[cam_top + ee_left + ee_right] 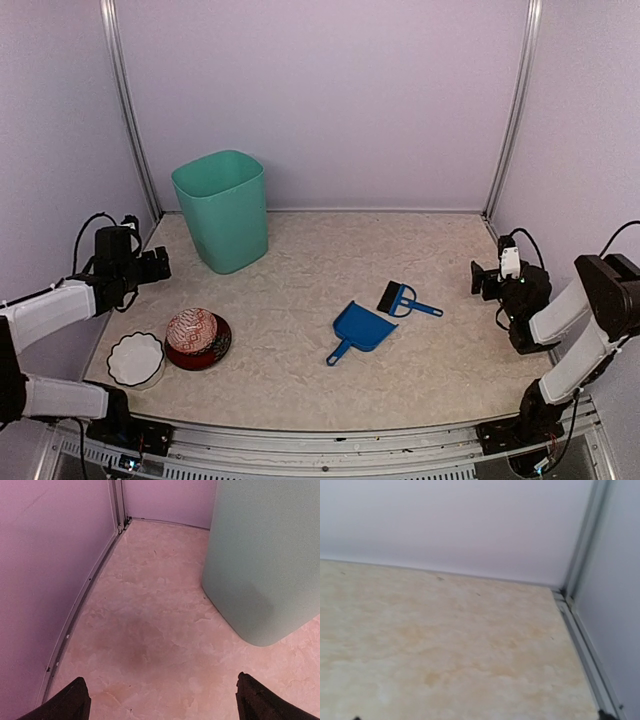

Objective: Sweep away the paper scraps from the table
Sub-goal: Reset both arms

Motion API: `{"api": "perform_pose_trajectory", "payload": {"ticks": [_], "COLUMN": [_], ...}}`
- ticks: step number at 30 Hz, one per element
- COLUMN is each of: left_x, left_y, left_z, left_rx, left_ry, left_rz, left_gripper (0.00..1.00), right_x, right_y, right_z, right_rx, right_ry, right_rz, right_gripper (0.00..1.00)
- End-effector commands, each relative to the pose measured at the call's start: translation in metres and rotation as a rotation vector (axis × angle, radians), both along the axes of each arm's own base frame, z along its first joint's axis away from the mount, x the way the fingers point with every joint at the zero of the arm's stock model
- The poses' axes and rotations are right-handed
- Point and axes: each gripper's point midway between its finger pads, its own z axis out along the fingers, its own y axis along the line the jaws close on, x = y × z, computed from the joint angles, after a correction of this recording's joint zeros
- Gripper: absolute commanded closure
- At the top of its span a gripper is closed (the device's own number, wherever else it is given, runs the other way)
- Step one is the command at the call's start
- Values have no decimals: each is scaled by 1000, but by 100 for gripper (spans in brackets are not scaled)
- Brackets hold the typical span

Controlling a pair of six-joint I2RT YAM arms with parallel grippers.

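Note:
No paper scraps show in any view. The beige marbled table (pixel 300 280) carries a blue dustpan (pixel 361 329) and a small blue hand brush (pixel 405 300), lying side by side right of centre. My left gripper (pixel 160 265) hovers at the table's left edge, open and empty; in the left wrist view (pixel 162 700) its fingertips stand wide apart over bare table. My right gripper (pixel 485 278) hovers at the right edge, open and empty; in the right wrist view (pixel 479 716) only the fingertip ends show, far apart at the bottom corners.
A teal waste bin (pixel 222 208) stands at the back left, close to my left gripper, and also shows in the left wrist view (pixel 265 555). A red patterned bowl (pixel 197 338) and a white bowl (pixel 135 358) sit at the front left. Walls enclose three sides.

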Motion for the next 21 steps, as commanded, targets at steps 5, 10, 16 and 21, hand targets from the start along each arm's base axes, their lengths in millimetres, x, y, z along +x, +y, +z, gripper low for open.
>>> {"api": "perform_pose_trajectory", "payload": {"ticks": [5, 10, 16, 21], "left_x": [26, 37, 50, 55], "left_y": [-3, 2, -4, -6], "left_z": [-3, -11, -6, -5], "left_rx": [-2, -7, -5, 23], "left_ry": [-83, -136, -238, -271], "left_rz": [-73, -75, -114, -131], "left_gripper": [1, 1, 1, 1], "right_x": [0, 0, 0, -2], "right_y": [8, 8, 8, 7], "right_z": [14, 13, 14, 14], "right_rx": [18, 18, 17, 15], "right_ry": [-62, -62, -63, -67], "right_rz": [50, 50, 52, 50], "right_gripper": [0, 0, 0, 0]}}
